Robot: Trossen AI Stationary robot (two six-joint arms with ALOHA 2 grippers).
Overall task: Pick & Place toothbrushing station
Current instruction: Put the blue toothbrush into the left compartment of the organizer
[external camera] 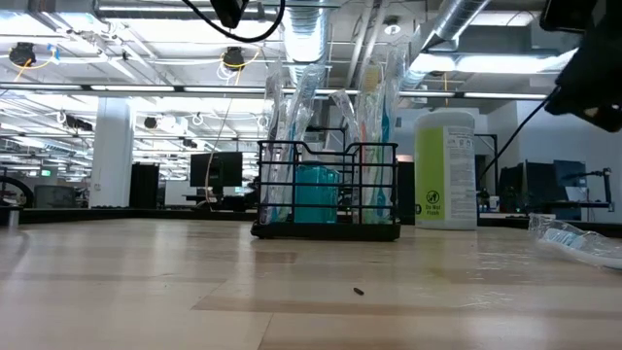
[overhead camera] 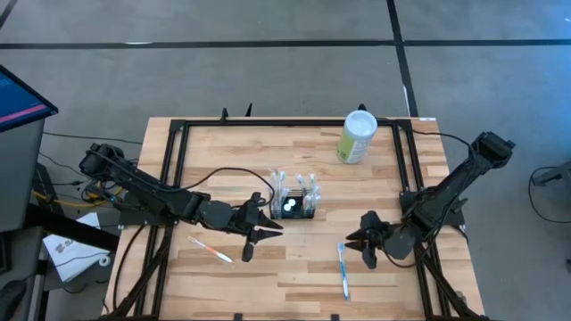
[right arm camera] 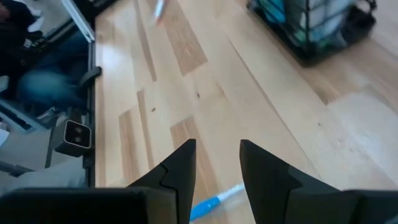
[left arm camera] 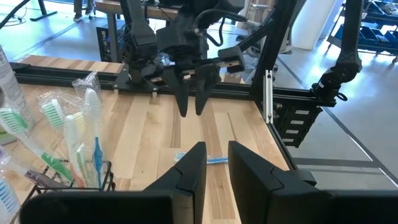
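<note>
Right gripper (overhead camera: 367, 242) is seen low over the near-right part of the table (overhead camera: 294, 276), its fingers parted with nothing between them, and a blue toothbrush (overhead camera: 343, 269) lies on the boards just beside it, toward the near edge. Left gripper (overhead camera: 259, 230) hangs near the middle of the table, fingers also apart and empty, with a second toothbrush (overhead camera: 211, 251) lying close to its near-left side. The caddy (overhead camera: 297, 203), a black wire holder already stuffed with wrapped brushes, stands upright at the table's centre, just right of the left gripper and well left of the right one. A green canister (overhead camera: 358, 136) stands at the far right. The step in hand appears to be picking up the blue brush; it would be done best if the fingers were lowered astride the handle's middle, square to it, and closed only once the boards are nearly met, so that the brush is not skidded away.
</note>
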